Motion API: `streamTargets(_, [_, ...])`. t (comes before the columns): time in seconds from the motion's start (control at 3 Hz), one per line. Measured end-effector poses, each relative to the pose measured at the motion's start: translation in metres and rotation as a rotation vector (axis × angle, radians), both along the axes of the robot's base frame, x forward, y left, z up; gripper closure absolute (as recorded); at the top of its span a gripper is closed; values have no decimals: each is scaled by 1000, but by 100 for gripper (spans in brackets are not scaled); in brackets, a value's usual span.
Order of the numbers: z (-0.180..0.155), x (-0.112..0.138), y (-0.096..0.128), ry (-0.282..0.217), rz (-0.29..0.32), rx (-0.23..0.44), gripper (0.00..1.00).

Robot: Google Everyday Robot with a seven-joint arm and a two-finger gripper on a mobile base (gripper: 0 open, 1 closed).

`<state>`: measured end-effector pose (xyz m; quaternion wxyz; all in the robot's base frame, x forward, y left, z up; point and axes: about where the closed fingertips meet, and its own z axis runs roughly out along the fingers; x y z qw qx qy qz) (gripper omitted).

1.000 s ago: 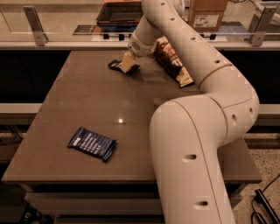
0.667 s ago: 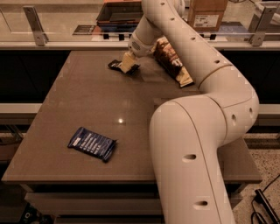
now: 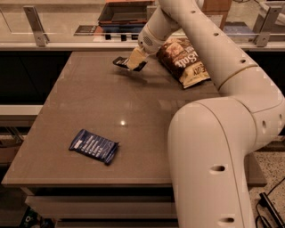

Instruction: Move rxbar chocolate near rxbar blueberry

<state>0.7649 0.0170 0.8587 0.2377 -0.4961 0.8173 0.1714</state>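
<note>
The rxbar chocolate [image 3: 121, 62], a small black wrapper, is at the far side of the table, left of the chip bag. My gripper [image 3: 134, 59] is shut on it, with its pale fingers [image 3: 132, 57] over the bar's right part, and holds it just above the tabletop with a shadow beneath. The rxbar blueberry [image 3: 94, 146], a dark blue wrapper with white lettering and a pale patch at its left end, lies flat near the table's front left, far from the gripper.
A brown chip bag [image 3: 182, 60] lies at the back right beside the gripper. The brown table [image 3: 133, 111] ends at a counter with a rail and tray [image 3: 124, 13] behind. My large arm [image 3: 213, 156] covers the table's right front.
The gripper and the black bar have risen slightly off the tabletop. The blue bar and chip bag have not moved.
</note>
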Motion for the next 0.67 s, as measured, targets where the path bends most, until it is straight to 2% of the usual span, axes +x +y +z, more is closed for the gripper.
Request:
streamTargets(0.33, [0, -3, 4, 10, 16, -8, 100])
streamTargets(0.67, [8, -18, 4, 22, 37, -25, 100])
